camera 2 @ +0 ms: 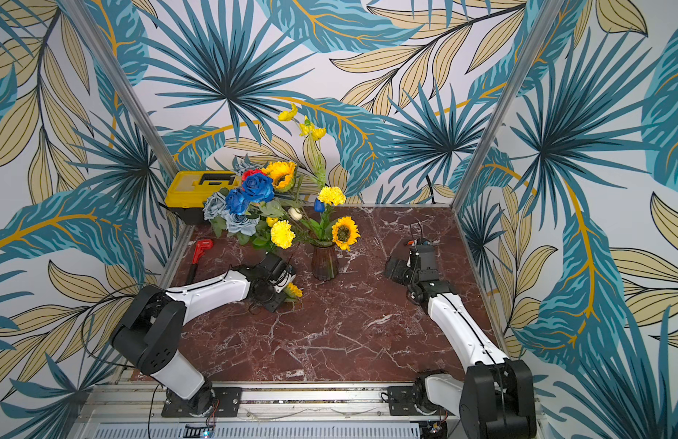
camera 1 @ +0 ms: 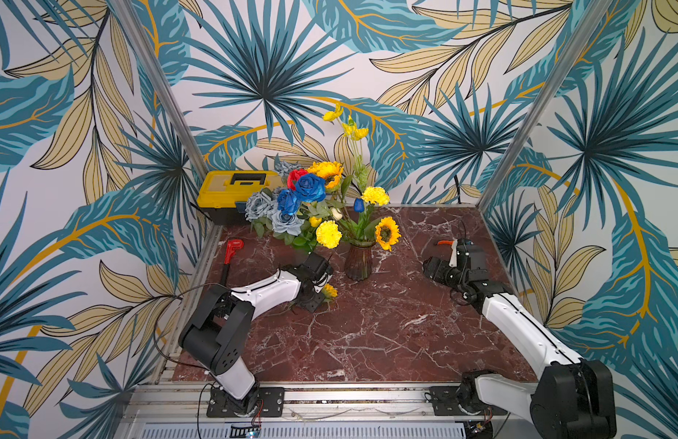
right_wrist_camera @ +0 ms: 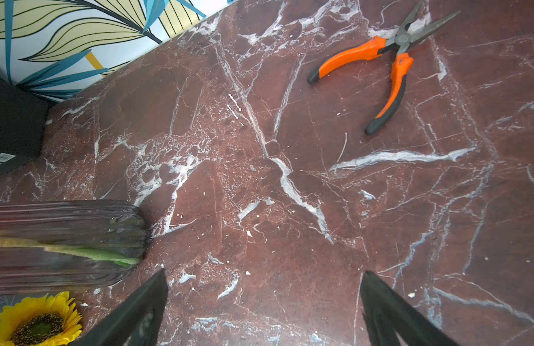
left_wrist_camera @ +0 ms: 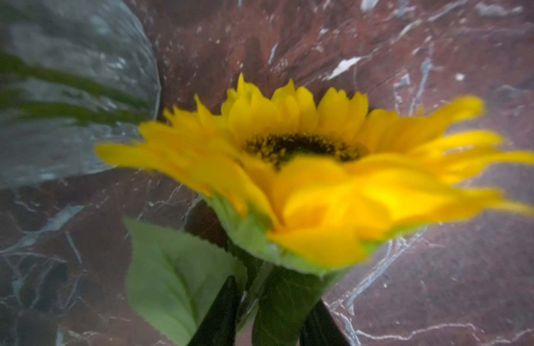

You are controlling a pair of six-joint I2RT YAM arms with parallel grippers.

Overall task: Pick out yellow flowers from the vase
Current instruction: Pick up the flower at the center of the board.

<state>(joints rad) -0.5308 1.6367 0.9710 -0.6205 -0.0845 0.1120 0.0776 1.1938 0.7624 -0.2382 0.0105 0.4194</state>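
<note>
Find left gripper (left_wrist_camera: 274, 292) astride stem of sunflower (left_wrist_camera: 304, 149), lower centre; cannot tell clenched or not. Find right gripper (right_wrist_camera: 263, 272) released.

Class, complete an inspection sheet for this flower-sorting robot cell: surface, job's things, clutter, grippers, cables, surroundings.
Surface: red-brown veined marble tabletop.
Job's things: vase upright, holding yellow flowers among blue roses; one sunflower out, at the left gripper.
Clutter: yellow toolbox, red wrench, orange pliers.
Grippers: left gripper's fingers flank the sunflower's stem, grip uncertain; right gripper open, empty.
Cables: black cable looping off the left arm; another cable at the back wall.
Surroundings: leaf-patterned walls, aluminium frame posts.
</note>
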